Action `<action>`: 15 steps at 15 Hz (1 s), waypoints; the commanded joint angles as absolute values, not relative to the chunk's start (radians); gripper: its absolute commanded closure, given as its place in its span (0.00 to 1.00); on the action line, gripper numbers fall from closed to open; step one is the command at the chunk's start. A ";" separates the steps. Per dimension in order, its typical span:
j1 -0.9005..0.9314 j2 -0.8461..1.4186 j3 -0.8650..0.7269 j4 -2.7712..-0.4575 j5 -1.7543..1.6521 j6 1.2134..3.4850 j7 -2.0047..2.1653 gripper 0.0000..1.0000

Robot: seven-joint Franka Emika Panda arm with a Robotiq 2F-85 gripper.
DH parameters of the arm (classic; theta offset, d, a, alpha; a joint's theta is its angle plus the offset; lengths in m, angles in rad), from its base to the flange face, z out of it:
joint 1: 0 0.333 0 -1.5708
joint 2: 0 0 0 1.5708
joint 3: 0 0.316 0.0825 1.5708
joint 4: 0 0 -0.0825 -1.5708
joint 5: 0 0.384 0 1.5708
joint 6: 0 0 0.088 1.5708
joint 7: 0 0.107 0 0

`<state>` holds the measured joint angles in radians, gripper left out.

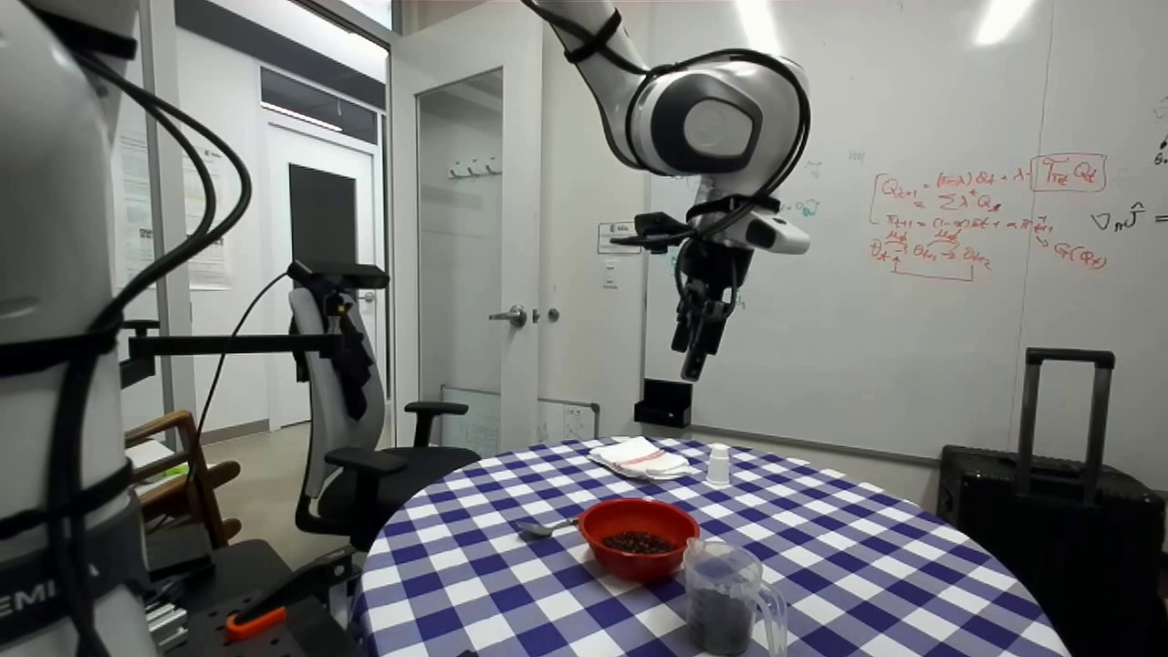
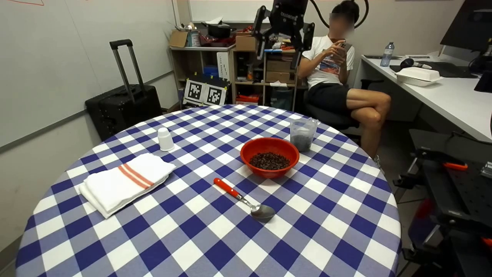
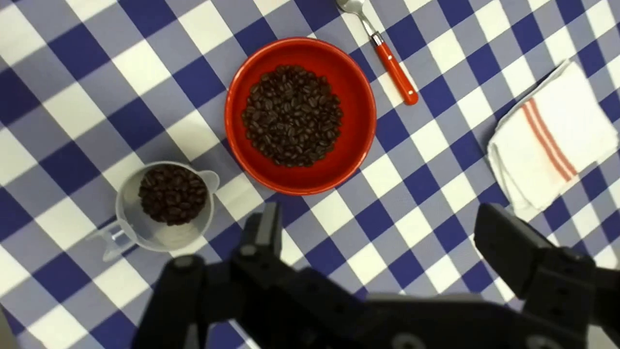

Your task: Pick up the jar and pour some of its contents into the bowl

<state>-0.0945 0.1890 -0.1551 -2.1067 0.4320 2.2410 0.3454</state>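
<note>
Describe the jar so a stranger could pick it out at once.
On the round table with blue-and-white checks, find the red bowl. Beside it stands the jar, holding dark beans. Unlike the bowl and the white cup, it is see-through with a handle.

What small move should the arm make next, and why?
I'd probably move the open, empty end effector over to the jar, which stands upright and ungripped beside the bowl, with dark beans inside it. The bowl holds some too, so whether any pouring is already done is unclear.
</note>
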 commanded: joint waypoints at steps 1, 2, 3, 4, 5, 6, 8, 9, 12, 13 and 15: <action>-0.098 0.171 -0.161 -2.207 0.424 2.298 0.515 0.00; -0.099 0.165 -0.165 -2.241 0.427 2.312 0.557 0.00; -0.099 0.161 -0.169 -2.270 0.430 2.320 0.600 0.00; -0.100 0.151 -0.174 -2.310 0.432 2.336 0.640 0.00; -0.101 0.148 -0.178 -2.336 0.435 2.342 0.683 0.00; -0.104 0.141 -0.182 -2.372 0.440 2.355 0.720 0.00; -0.110 0.128 -0.192 -2.428 0.449 2.374 0.796 0.00; -0.116 0.121 -0.196 -2.454 0.457 2.385 0.829 0.00; -0.137 0.103 -0.208 -2.522 0.487 2.428 0.916 0.00; -0.143 0.097 -0.210 -2.539 0.499 2.444 0.944 0.00; -0.160 0.097 -0.213 -2.559 0.542 2.489 0.980 0.00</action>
